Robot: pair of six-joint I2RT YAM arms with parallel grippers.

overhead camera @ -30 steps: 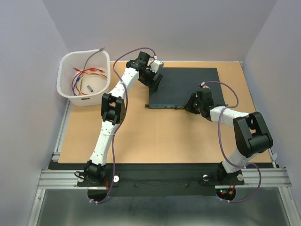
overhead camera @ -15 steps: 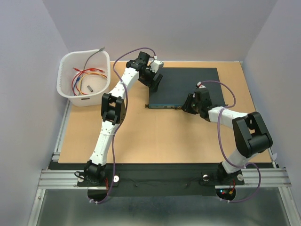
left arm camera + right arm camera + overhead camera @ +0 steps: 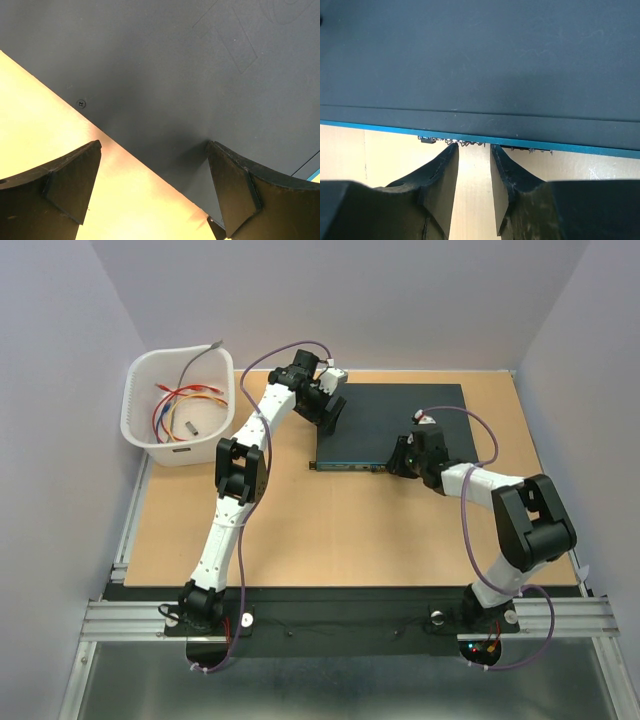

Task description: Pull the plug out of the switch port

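Since a second ago, my right gripper (image 3: 400, 462) is nudging forward and leftward along the table (image 3: 300, 530), closing in on the near long side of the switch (image 3: 390, 420). The left arm is not shifting at all.

Starting nearest me, the right wrist view is showing the right gripper's fingers (image 3: 445, 175) standing a little apart, with only bare table in the slot between them, so I am pinching nothing. Their tips are reaching right up to the teal face (image 3: 370, 125) of the switch, just under a row of small sockets (image 3: 465, 143). A small dark bit is hanging from that face a little left of the fingers. It may be the plug, but I cannot tell from this angle, so I am judging that the grab is yet to come and that I am lining up on a port.

The switch itself is lying flat toward the far right part of the table, its socket face turned toward me.

Farther on, at the switch's far left corner, the left gripper (image 3: 330, 412) is hanging spread wide, one finger over the lid and one over the table beside it. I am reading this as bracing the box against the pull, though actual contact is not visible.

In the table's far left corner, the white basket (image 3: 135, 410) is holding loose cables (image 3: 185, 398).
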